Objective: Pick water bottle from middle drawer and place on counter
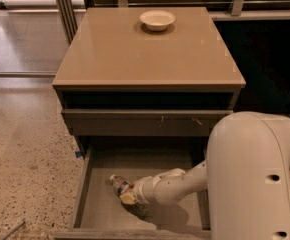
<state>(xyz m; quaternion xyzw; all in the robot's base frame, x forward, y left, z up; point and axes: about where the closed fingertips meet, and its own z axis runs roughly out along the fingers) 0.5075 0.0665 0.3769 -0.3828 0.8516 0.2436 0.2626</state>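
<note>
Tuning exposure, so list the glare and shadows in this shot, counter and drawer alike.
Camera view: the counter carries a soft sheen, no harsh glare, and the bowl casts a small shadow. Camera view: the middle drawer is dimmer, with a dark shadow on its bottom under the gripper, which is at the water bottle inside it.

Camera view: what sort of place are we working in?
Probably an indoor office or lobby-type space: speckled terrazzo floor, a freestanding drawer cabinet with a glossy counter, metal posts behind. The gripper is down in the middle drawer at the water bottle.
</note>
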